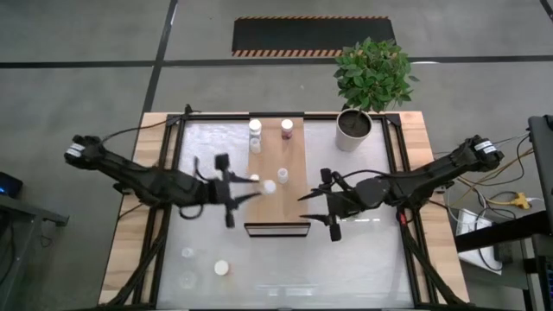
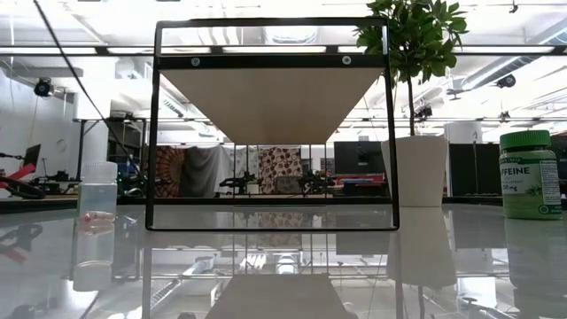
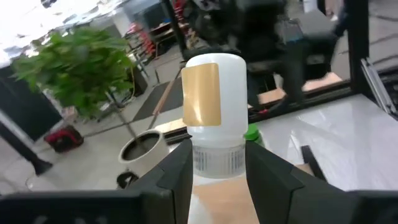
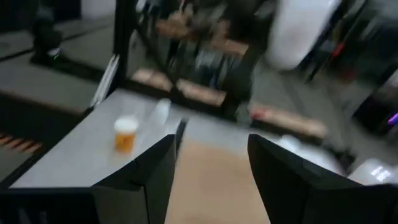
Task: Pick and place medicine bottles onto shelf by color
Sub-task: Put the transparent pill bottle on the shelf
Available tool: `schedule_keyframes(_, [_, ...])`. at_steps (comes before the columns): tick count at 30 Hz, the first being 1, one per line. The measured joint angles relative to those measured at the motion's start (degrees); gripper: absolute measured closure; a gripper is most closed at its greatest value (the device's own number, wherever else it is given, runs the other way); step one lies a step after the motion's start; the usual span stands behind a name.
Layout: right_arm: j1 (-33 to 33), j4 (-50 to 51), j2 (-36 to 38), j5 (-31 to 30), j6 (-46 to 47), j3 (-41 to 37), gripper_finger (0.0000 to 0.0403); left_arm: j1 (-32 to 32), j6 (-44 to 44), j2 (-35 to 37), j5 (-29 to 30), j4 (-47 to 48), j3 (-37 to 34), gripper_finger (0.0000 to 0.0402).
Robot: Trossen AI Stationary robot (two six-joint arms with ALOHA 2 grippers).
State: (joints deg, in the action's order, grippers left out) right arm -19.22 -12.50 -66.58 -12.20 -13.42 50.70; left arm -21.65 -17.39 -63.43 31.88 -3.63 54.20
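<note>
My left gripper (image 1: 249, 181) is shut on a white medicine bottle (image 3: 214, 93) with a tan label, held over the left edge of the shelf (image 1: 278, 207), a light-wood plank. On the shelf stand a white bottle (image 1: 255, 130) and a maroon one (image 1: 287, 130) at its far end, and another white one (image 1: 282, 174) mid-plank. My right gripper (image 1: 304, 197) is open at the shelf's right side with nothing between its fingers (image 4: 155, 168). The low view shows neither gripper. My left gripper pinches the bottle's ribbed white cap (image 3: 216, 160) between its two fingers. The fingers come in level from the table's left. The bottle's body (image 3: 214, 74) sticks out past the fingertips toward the shelf. The bottle is lifted clear of table and shelf.
A potted plant (image 1: 354, 128) stands at the far right beside the shelf. Loose bottles (image 1: 222, 268) stand on the glossy table at the near left. The low view shows a green bottle (image 2: 530, 173) at the right and a translucent one (image 2: 96, 190) at the left.
</note>
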Motion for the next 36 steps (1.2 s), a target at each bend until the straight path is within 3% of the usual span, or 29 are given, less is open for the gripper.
schedule_keyframes(4, [0.0, -9.03, 1.48, -1.94, -4.24, -2.43, 0.0211, -0.84, -2.76, -6.32, 0.09, -6.93, 1.22, 0.0292])
schedule_keyframes(15, [0.02, -10.27, 1.61, -2.41, -2.58, -1.32, 0.0192, -0.98, -2.53, -15.42, 0.14, -10.92, 4.29, 0.0292])
schedule_keyframes(24, [0.02, -10.32, 1.54, -2.41, -2.03, -1.32, 0.0147, -0.94, -2.47, -19.18, 4.15, -11.83, 5.83, 0.0292])
schedule_keyframes(36, [0.11, -9.69, 1.52, -2.44, -1.66, -1.32, 0.0162, -0.55, -3.07, -22.37, 4.46, -18.69, 5.83, 0.0292])
